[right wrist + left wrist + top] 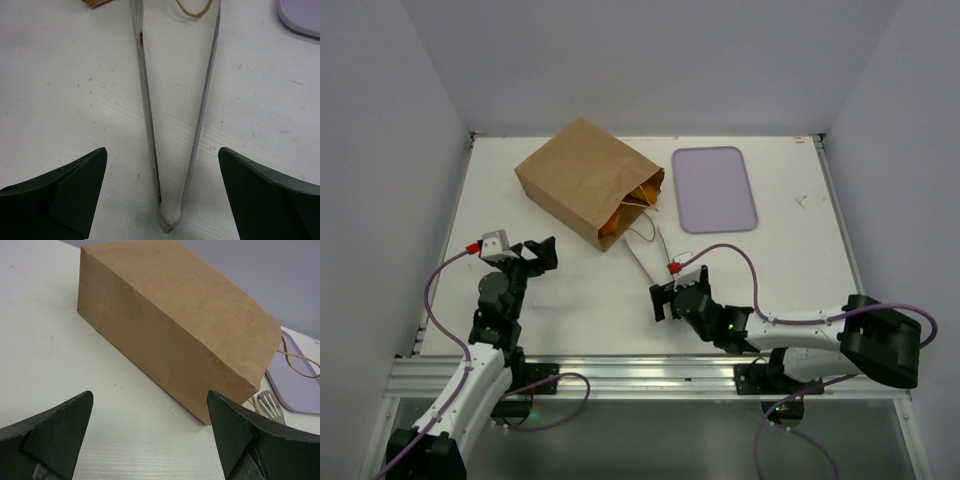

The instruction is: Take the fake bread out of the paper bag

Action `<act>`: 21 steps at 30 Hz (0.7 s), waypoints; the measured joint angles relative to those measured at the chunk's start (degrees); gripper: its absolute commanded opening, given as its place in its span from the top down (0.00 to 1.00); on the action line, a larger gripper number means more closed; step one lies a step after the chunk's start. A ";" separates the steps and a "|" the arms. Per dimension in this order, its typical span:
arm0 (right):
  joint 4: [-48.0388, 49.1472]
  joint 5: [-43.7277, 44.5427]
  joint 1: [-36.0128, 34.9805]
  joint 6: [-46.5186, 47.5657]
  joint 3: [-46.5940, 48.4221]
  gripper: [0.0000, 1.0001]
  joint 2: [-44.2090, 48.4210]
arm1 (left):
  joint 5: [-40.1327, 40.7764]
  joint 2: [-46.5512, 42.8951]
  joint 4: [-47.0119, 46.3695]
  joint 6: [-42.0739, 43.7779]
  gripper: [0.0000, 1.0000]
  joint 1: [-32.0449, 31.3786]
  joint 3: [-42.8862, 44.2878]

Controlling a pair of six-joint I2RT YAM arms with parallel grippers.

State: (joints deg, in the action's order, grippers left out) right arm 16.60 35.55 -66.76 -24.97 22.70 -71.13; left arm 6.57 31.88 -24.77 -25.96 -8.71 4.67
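Left gripper (536, 256): fingers wide, nothing between them, hanging over bare table (570, 300) at about 7 o'clock of the paper bag (582, 178). In the left wrist view the bag's long side wall lies beyond the gap between my left fingers (60, 432), well apart from them.

Right gripper (665, 298): fingers also wide, not gripping. The hinge end of the metal tongs (167, 220) sits between them on the table, with no contact on either side. The tongs' arms spread toward 12 o'clock, tips near the bag mouth.

The bag lies flat on its side, with its closed end at 11 o'clock and its mouth facing 4 o'clock. A cord handle (642, 232) loops out of the mouth onto the table, by the tong tips.

Fake bread (642, 192): still in the bag, only orange patches visible just inside the mouth. Can't tell the piece count.

Lavender tray (713, 188): at 3 o'clock of the bag mouth, just beside it, flat on the table.
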 measured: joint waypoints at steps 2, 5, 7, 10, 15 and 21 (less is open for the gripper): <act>1.75 1.07 -0.20 0.20 -0.94 0.01 0.50 | -0.09 -0.02 -0.04 0.00 0.00 0.00 0.00; 3.13 2.99 -1.38 0.57 -2.03 0.01 2.47 | -0.26 0.00 -0.02 0.00 0.00 0.00 0.00; 2.75 3.98 -2.05 0.55 -2.25 0.01 5.16 | -0.35 0.00 -0.04 0.00 0.00 0.00 0.00; 2.89 3.78 -2.23 0.90 -2.38 0.01 10.58 | -0.44 0.07 -0.07 0.00 0.00 0.00 0.00; 7.80 2.38 -2.23 0.61 -6.64 0.01 17.99 | -0.68 0.42 -0.85 0.00 0.00 0.00 0.00; 10.82 -0.33 -2.23 0.37 -12.79 0.01 18.99 | -0.87 0.39 -0.90 0.00 0.00 0.00 0.00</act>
State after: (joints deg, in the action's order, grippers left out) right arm 27.42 35.22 -68.99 -24.60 9.91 -52.14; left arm 5.69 32.27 -25.67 -25.96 -8.71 4.67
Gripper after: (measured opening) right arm 0.987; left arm 0.997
